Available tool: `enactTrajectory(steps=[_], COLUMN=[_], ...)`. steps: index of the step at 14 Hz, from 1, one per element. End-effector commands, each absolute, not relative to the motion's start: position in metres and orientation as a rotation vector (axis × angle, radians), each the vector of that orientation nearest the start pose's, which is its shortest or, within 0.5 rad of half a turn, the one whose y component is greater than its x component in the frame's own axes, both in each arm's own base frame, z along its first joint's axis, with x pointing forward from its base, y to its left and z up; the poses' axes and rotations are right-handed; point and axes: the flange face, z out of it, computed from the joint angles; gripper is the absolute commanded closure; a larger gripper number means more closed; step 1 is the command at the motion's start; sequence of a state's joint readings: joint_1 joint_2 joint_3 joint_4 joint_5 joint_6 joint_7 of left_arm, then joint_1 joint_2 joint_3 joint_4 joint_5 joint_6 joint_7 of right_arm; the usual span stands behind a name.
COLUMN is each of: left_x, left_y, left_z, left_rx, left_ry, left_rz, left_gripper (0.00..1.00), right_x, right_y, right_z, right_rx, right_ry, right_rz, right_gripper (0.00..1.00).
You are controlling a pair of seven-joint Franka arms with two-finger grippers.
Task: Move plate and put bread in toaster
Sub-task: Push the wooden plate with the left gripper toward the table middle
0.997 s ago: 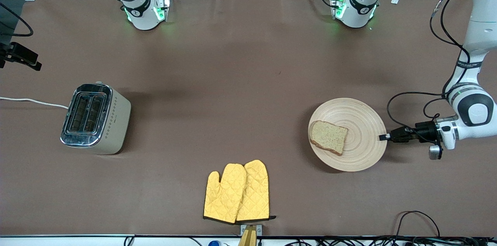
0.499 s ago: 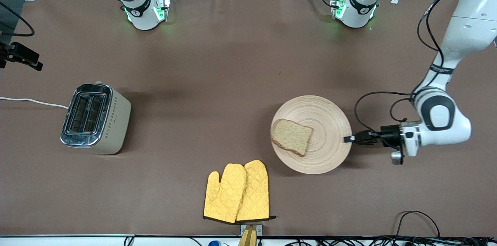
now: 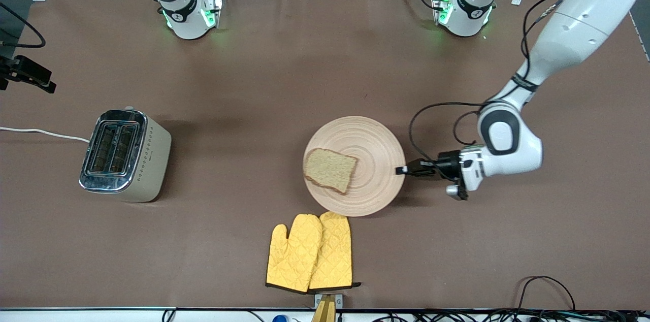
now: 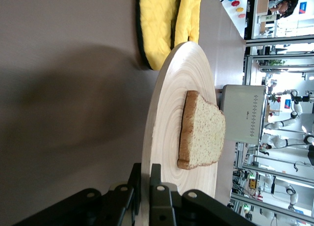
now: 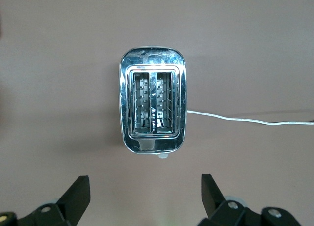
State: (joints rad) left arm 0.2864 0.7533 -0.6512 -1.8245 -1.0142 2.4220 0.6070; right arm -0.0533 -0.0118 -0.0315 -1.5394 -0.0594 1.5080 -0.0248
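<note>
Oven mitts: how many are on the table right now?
2. One oven mitt and a second oven mitt lie side by side, overlapping, nearer the front camera than the plate, whose rim just reaches them. None appear hidden.

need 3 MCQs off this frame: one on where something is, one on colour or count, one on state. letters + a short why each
1. Where is the bread?
A. in a toaster slot
B. on the plate
C. on the oven mitts

2. What colour are the oven mitts?
A. yellow
B. blue
C. red

3. What is the left claw doing?
A. hanging open over the toaster
B. shut on the bread
C. shut on the rim of the plate

Answers:
1. B: the slice lies flat on the plate, and both slots of the toaster are empty in the right wrist view.
2. A: both mitts are yellow with dark trim.
3. C: the left wrist view shows its fingers clamped on the plate's edge; the open right claw is the one over the toaster.
</note>
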Motion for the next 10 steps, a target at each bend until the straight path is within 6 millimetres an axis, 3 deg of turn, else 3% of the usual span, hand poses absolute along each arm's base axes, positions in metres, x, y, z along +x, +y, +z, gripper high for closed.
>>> enactTrajectory(steps=[1, 2, 4, 10], left_x=[0.597, 0.591, 0.582, 0.568], left_y=[-0.263, -0.283, -0.300, -0.302], left_z=[0.204, 0.202, 0.192, 0.166], left_rx=[2.094, 2.096, 2.115, 2.124], left_ry=[0.086, 0.097, 0.100, 0.031], left_rz=[0.010, 0.009, 0.016, 0.009], left_gripper=[1.00, 1.00, 1.00, 1.00], right_x=[0.538, 0.538, 0.538, 0.538], right_y=[-0.051, -0.051, -0.051, -0.051], right_z=[0.642, 0.642, 0.642, 0.641], right_rx=[-3.197, -3.195, -3.195, -3.193], right_ry=[0.098, 0.098, 0.098, 0.100], right_rz=[0.027, 0.027, 0.027, 0.029], right_gripper=[0.00, 0.00, 0.00, 0.00])
